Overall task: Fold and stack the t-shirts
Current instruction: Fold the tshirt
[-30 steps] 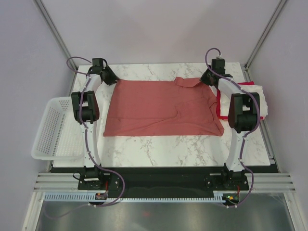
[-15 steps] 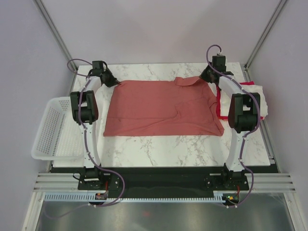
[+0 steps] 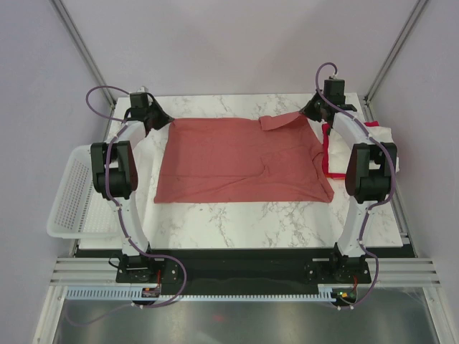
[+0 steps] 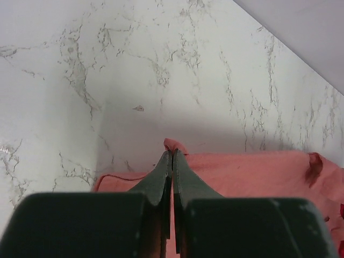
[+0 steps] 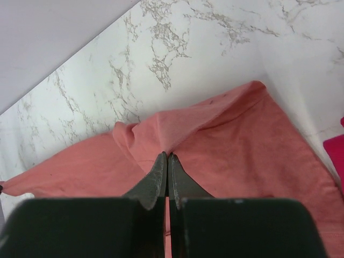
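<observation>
A large salmon-red t-shirt lies spread on the marble table. My left gripper is shut on its far left corner, and a nub of cloth pokes out past the tips in the left wrist view. My right gripper is shut on the far right part, where a flap folds over, as the right wrist view shows. A pile of cream-white and magenta shirts lies under the right arm at the table's right edge. No orange shirt is in view.
A white plastic mesh basket hangs off the table's left edge. The enclosure's walls and frame posts stand close behind both grippers. Bare marble lies in front of the shirt.
Both grippers have risen, lifting the shirt's far edge. The left arm has swung further left.
</observation>
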`<action>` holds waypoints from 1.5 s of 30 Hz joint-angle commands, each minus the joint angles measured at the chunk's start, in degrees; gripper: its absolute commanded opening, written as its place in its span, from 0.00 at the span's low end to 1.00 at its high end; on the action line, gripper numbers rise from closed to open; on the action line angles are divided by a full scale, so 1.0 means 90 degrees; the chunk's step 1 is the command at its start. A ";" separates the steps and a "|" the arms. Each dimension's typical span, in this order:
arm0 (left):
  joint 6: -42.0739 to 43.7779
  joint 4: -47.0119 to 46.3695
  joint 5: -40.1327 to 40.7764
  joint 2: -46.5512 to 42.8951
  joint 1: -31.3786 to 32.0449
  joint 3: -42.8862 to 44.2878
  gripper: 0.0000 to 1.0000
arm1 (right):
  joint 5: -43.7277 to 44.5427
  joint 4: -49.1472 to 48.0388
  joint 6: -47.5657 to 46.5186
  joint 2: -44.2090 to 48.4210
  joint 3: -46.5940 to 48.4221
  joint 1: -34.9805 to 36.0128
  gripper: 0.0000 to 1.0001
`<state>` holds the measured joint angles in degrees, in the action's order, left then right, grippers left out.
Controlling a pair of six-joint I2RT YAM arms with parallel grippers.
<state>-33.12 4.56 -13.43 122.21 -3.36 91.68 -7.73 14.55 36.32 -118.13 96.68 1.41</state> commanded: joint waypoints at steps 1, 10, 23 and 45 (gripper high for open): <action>0.0360 -0.0360 0.0223 -0.0395 0.0011 -0.0216 0.02 | -0.0215 0.0005 0.0037 0.0527 -0.0108 -0.0108 0.00; 0.0477 -0.0399 0.0691 -0.0961 -0.0008 -0.0850 0.02 | -0.0362 0.0356 -0.0080 0.1337 -0.0410 -0.0118 0.00; 0.0311 -0.0848 0.0721 -0.1792 0.0002 -0.1963 0.02 | -0.0450 0.0796 -0.0216 0.2519 -0.1074 -0.0118 0.00; 0.0302 -0.1454 0.1053 -0.3140 0.0295 -0.3771 0.02 | -0.0479 0.1157 -0.0363 0.3984 -0.2422 -0.0430 0.00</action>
<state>-31.64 -6.24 -6.46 96.75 -0.51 58.50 -11.94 24.99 34.06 -85.54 75.90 -2.26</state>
